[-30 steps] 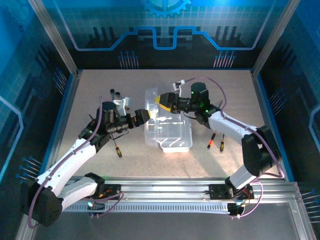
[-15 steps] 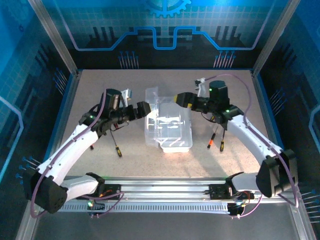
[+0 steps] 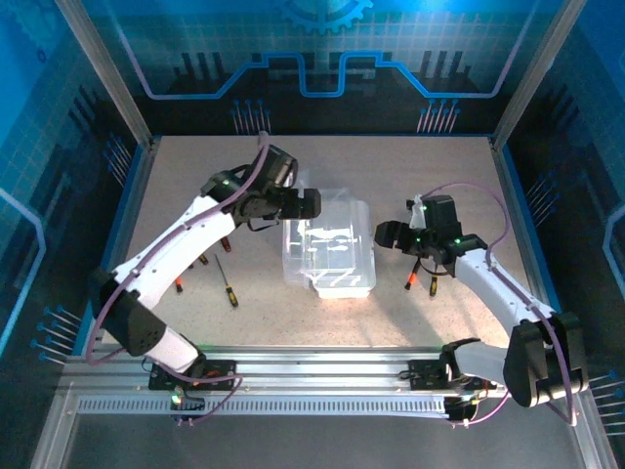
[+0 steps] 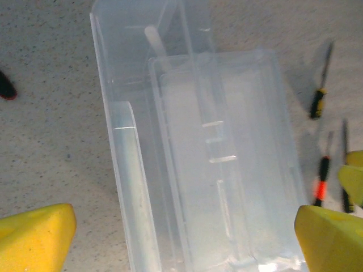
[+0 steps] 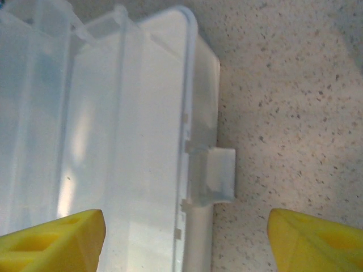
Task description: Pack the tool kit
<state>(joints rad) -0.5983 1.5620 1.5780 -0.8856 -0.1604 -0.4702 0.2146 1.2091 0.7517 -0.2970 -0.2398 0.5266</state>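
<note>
The case [image 3: 327, 244] sits mid-table [image 3: 293, 322], lid down, its tab [image 5: 218, 175] toward the right. The left gripper [image 3: 311, 205] hovers at the case's far-left corner, fingers [image 4: 34, 238] spread wide and holding nothing. The right gripper [image 3: 383, 234] hangs just right of the case, its fingers [image 5: 317, 241] also apart and empty. A few screwdrivers [image 3: 229, 291] lie loose toward the table's left edge. Three more [image 3: 412, 277] lie on the right side, close by the right arm.
</note>
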